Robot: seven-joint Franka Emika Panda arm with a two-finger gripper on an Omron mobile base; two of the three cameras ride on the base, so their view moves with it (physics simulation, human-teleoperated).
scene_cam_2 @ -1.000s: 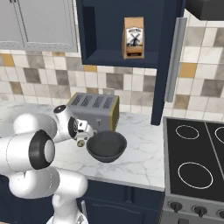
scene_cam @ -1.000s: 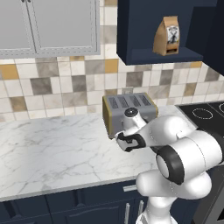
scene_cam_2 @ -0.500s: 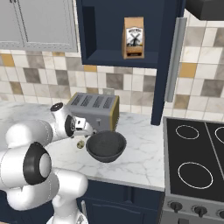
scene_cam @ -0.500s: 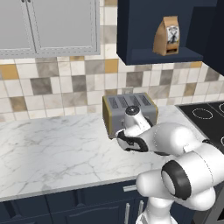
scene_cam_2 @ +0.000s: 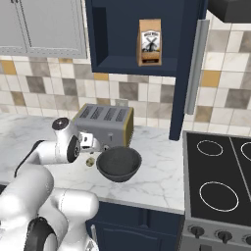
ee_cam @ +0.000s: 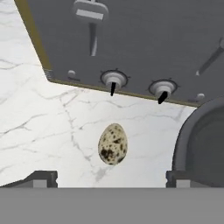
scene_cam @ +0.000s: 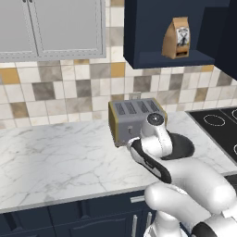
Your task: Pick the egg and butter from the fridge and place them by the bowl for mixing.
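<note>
The egg (ee_cam: 113, 143), speckled tan, lies on the white marble counter (ee_cam: 39, 118) between the toaster and the bowl. In the right base view the egg (scene_cam_2: 90, 161) sits just left of the dark charcoal bowl (scene_cam_2: 118, 164), a small gap apart. My gripper (ee_cam: 111, 178) hangs directly above the egg, open, with its fingertips (ee_cam: 43, 177) wide on either side and nothing between them. The bowl's rim (ee_cam: 183, 131) curves along the right of the hand view. My arm covers part of the bowl (scene_cam: 183, 144) in the left base view. Butter and fridge are out of view.
A grey four-slot toaster (scene_cam_2: 105, 121) stands right behind the egg and bowl, its knobs (ee_cam: 113, 81) facing my hand. A black stovetop (scene_cam_2: 218, 181) lies to the right. A brown coffee bag (scene_cam_2: 149, 41) sits on the navy shelf above. Open counter (scene_cam: 60, 157) stretches left.
The jaws have gone from closed on the egg to wide open. The egg now rests on the counter beside the bowl, and my hand has lifted slightly above it.
</note>
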